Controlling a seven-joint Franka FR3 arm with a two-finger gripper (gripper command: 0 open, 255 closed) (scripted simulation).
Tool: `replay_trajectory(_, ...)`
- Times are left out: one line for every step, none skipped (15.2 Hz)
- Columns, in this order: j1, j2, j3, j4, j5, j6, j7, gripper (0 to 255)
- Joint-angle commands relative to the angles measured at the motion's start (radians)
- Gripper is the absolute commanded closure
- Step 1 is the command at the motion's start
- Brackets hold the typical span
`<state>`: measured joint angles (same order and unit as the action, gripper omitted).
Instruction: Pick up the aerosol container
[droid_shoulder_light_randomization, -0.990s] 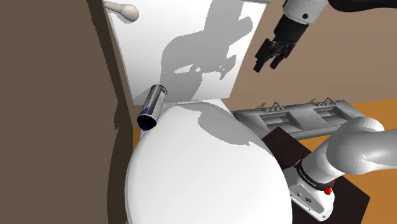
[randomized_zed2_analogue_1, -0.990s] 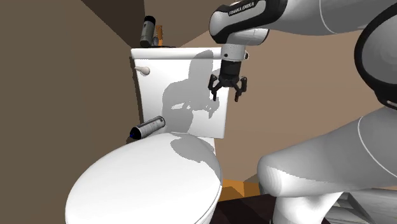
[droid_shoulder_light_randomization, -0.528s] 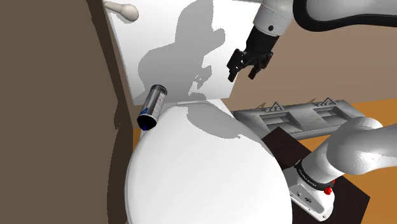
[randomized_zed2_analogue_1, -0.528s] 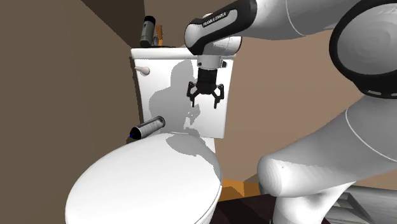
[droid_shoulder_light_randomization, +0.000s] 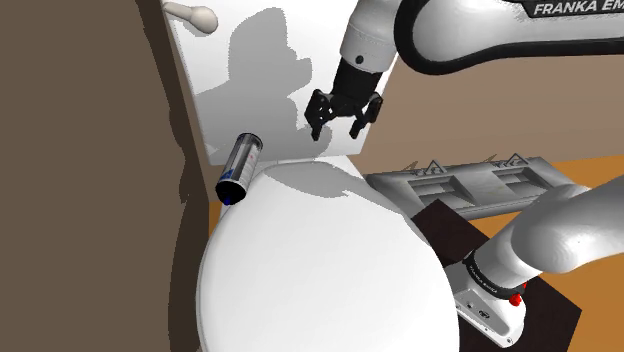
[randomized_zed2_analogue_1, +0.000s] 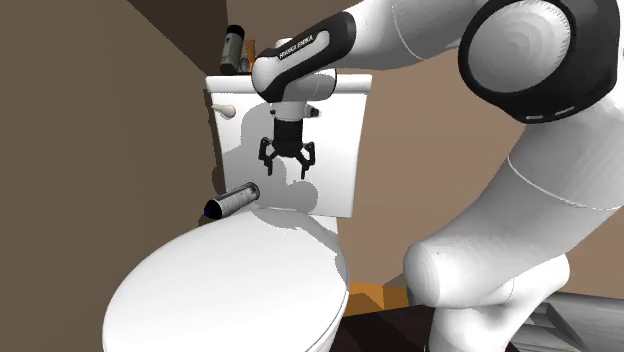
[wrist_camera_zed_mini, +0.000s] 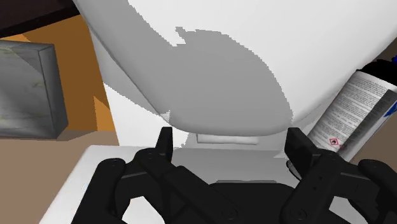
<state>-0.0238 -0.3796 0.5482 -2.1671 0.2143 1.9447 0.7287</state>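
The aerosol container (droid_shoulder_light_randomization: 240, 168) is a silvery can with printed text and a dark blue cap. It lies on its side at the back of the white toilet lid (droid_shoulder_light_randomization: 320, 270), against the tank (droid_shoulder_light_randomization: 255, 70). It also appears as the can (randomized_zed2_analogue_1: 232, 201) and the can (wrist_camera_zed_mini: 356, 108). My gripper (droid_shoulder_light_randomization: 336, 130) hangs open above the rear of the lid, to the shoulder view's right of the can and apart from it. From the second exterior view the gripper (randomized_zed2_analogue_1: 287, 170) sits in front of the tank. In the wrist view the gripper (wrist_camera_zed_mini: 231, 139) has nothing between its fingers, and the can lies beyond one fingertip.
A brown wall (droid_shoulder_light_randomization: 90, 200) stands close beside the toilet on the shoulder view's left. The flush lever (droid_shoulder_light_randomization: 195, 14) sticks out near the tank's top. Dark objects (randomized_zed2_analogue_1: 235, 48) rest on the tank lid. A grey slab (droid_shoulder_light_randomization: 480, 185) lies on the orange floor behind my stand.
My gripper has travelled to the shoulder view's left and lower, from beside the tank to in front of it, nearer the can. It stays open. The can has not moved.
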Motion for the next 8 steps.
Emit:
replay_trajectory(-0.013,0.078,0.057,0.043,-0.028,0.036,0.089,0)
replay_trajectory(-0.019,0.118,0.083,0.069,-0.048,0.048,0.132,0)
replay_trajectory(-0.025,0.160,0.108,0.096,-0.072,0.059,0.176,0)
replay_trajectory(-0.031,0.204,0.133,0.125,-0.100,0.068,0.223,0)
replay_trajectory(-0.034,0.251,0.156,0.156,-0.132,0.076,0.271,0)
replay_trajectory(-0.034,0.299,0.177,0.189,-0.168,0.082,0.320,0)
replay_trajectory(-0.030,0.350,0.194,0.224,-0.208,0.086,0.371,0)
replay_trajectory(-0.022,0.403,0.208,0.260,-0.250,0.086,0.422,0)
